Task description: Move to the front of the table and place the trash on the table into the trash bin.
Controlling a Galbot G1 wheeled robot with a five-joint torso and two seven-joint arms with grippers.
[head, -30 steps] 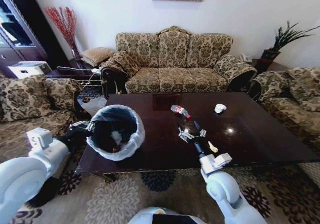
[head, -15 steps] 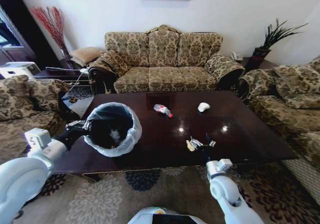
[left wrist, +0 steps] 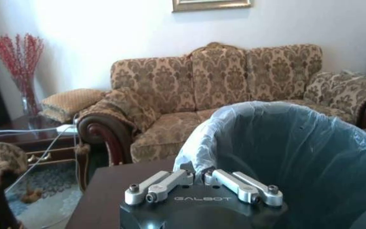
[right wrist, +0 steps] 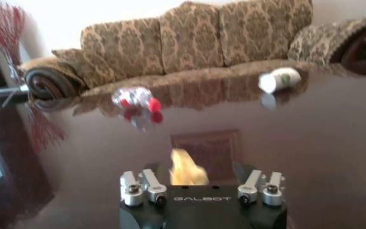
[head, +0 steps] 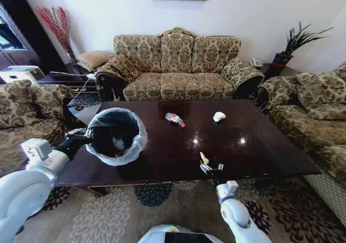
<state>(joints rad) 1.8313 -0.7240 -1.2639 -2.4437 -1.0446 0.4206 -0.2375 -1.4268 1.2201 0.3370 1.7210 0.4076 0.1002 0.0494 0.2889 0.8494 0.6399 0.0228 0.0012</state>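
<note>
Near the lower middle of the head view, the right gripper [head: 210, 168] sits at the front edge of the table [head: 270, 151], its jaws spread apart with a yellowish scrap [head: 204, 158] lying on the glossy top between them; the right wrist view shows that scrap [right wrist: 186, 170] just ahead of the gripper [right wrist: 199, 183]. Farther back on the table lie a clear bottle with red cap [head: 174, 119] and, to its right, a white paper [head: 218, 116] cup. Over at the left of the frame, the left gripper [head: 82, 137] has its jaws pinched on the bag-lined rim of the trash bin [head: 135, 145], which sits at the table's left end with some litter inside.
</note>
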